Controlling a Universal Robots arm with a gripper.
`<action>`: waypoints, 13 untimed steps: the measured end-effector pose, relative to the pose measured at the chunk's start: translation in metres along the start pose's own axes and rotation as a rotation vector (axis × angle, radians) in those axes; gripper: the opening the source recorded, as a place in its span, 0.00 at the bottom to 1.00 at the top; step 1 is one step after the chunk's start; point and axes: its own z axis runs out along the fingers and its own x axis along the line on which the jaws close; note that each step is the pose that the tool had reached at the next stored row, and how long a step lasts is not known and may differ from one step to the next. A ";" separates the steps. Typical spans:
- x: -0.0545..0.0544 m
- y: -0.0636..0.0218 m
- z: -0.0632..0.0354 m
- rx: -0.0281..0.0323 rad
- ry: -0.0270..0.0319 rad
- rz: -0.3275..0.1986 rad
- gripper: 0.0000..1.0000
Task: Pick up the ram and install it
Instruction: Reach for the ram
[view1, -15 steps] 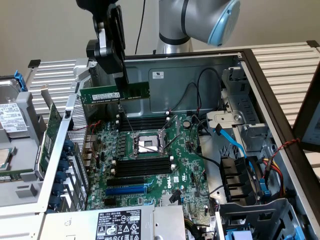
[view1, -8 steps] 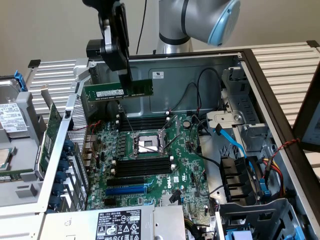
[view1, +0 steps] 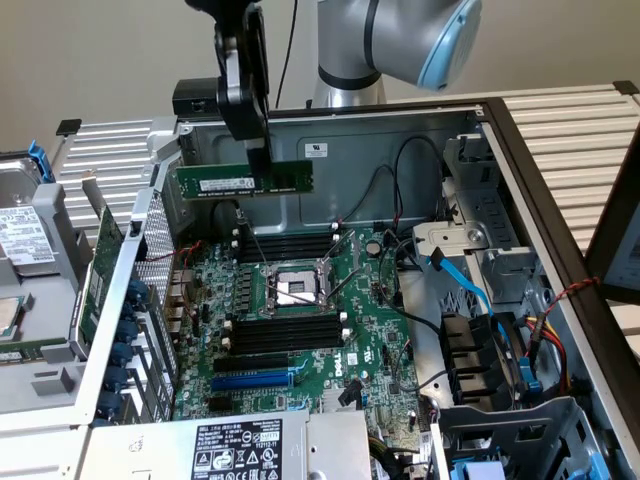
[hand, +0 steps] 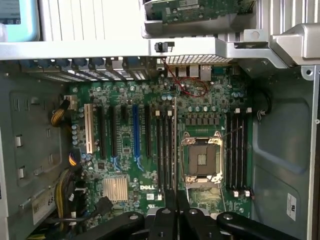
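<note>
The ram (view1: 245, 180), a long thin green stick with a white label, hangs level above the open computer case, near its back wall. My gripper (view1: 259, 160) is shut on its top edge, close to the middle. In the wrist view the ram (hand: 175, 145) shows edge-on as a thin line running out from the fingertips (hand: 170, 199), over the motherboard (hand: 125, 165). Black memory slots lie on both sides of the CPU socket (view1: 292, 288): one bank (view1: 285, 243) behind it and one (view1: 285, 333) in front. The ram is well above them.
A green expansion card (view1: 100, 270) stands in the swung-out bracket at the exterior view's left, beside a hard drive (view1: 25, 235). Blue and black cables (view1: 470, 290) and drive bays crowd the exterior view's right. The power supply (view1: 240, 448) sits at the front edge.
</note>
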 end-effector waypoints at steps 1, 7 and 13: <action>-0.001 -0.0008 0.0005 -0.0042 0.0004 0.000 0.12; -0.010 -0.0012 0.0016 -0.0094 0.0063 0.000 0.12; -0.015 -0.0009 0.0017 -0.0091 0.0136 -0.001 0.12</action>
